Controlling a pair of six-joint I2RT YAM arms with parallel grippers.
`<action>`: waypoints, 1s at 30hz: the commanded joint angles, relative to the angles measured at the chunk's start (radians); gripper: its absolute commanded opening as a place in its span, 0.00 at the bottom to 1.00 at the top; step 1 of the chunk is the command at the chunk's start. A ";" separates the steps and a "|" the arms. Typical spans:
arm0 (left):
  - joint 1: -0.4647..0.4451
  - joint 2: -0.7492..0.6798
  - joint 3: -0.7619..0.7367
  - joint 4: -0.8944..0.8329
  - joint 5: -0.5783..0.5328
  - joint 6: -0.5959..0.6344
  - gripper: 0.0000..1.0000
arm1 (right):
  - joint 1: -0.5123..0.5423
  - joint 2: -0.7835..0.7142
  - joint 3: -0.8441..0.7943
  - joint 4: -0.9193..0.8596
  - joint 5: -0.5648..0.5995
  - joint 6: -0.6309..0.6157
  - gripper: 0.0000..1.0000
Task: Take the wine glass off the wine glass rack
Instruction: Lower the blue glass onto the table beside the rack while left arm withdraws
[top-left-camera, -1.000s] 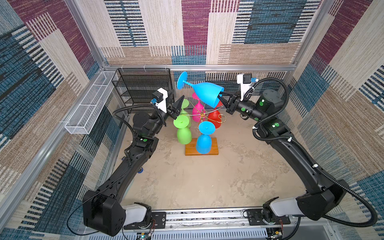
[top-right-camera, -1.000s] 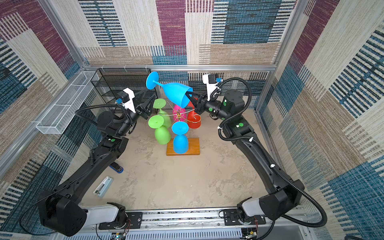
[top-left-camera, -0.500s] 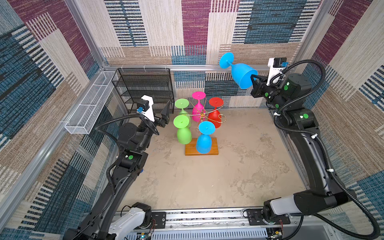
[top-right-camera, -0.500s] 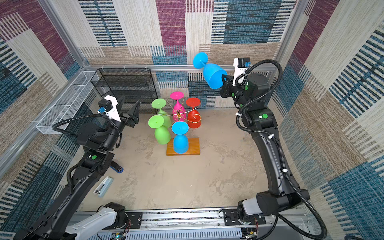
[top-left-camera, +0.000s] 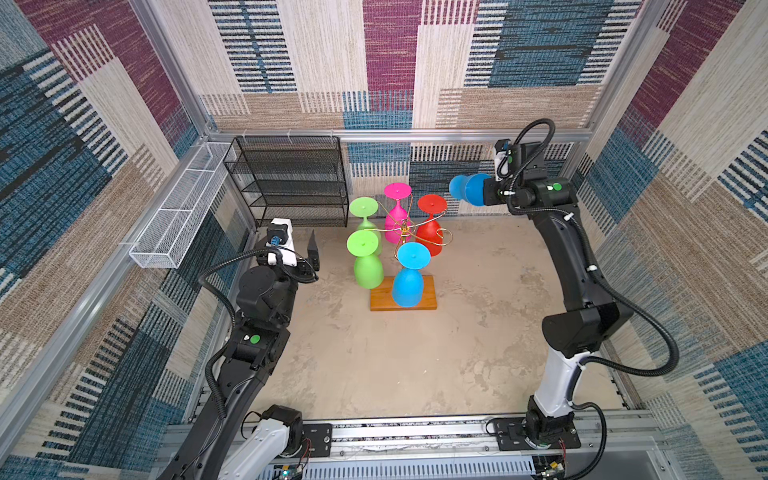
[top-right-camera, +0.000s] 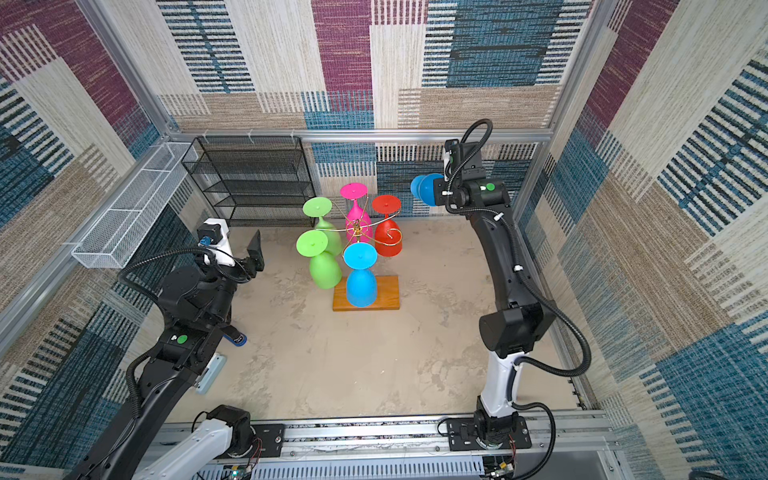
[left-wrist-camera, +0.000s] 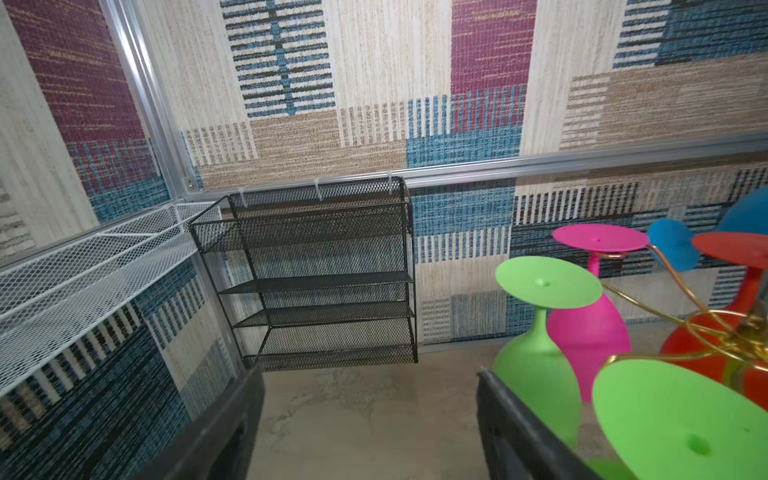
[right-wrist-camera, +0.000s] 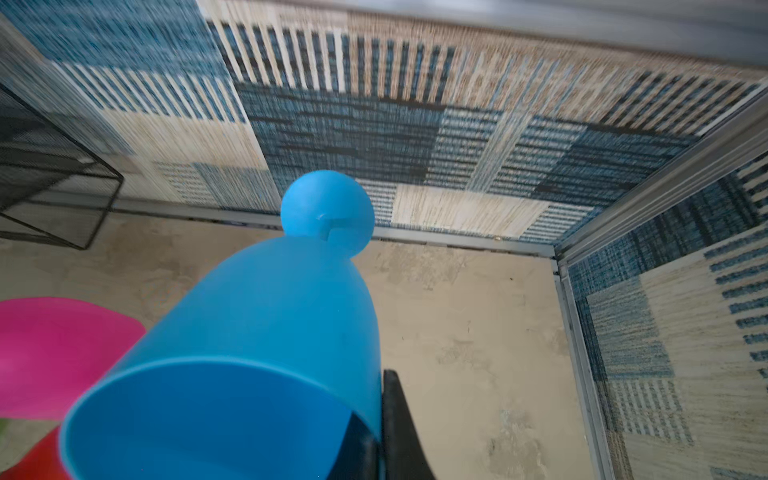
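The right gripper (top-left-camera: 489, 194) is clamped on the rim of the blue wine glass (top-left-camera: 468, 189), one finger inside the bowl. The glass lies sideways in the air with its foot toward the wine glass rack (top-left-camera: 380, 300). A second ago it hung right over the rack; now it is off to the right, near the back wall and well apart from the gold arms. The left gripper (left-wrist-camera: 370, 424), then close against the rack, has drawn back to the left with its jaws spread wider and nothing between them. Five other glasses (top-left-camera: 365, 270) stay hanging.
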 joint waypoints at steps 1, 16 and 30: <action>0.012 -0.018 -0.021 0.025 -0.051 0.020 0.82 | 0.000 0.040 0.000 -0.086 0.024 -0.022 0.00; 0.106 -0.012 -0.043 0.025 0.038 -0.092 0.81 | 0.002 0.166 -0.080 -0.124 -0.068 -0.054 0.00; 0.125 -0.004 -0.042 0.016 0.074 -0.111 0.81 | 0.022 0.216 -0.090 -0.133 -0.045 -0.053 0.05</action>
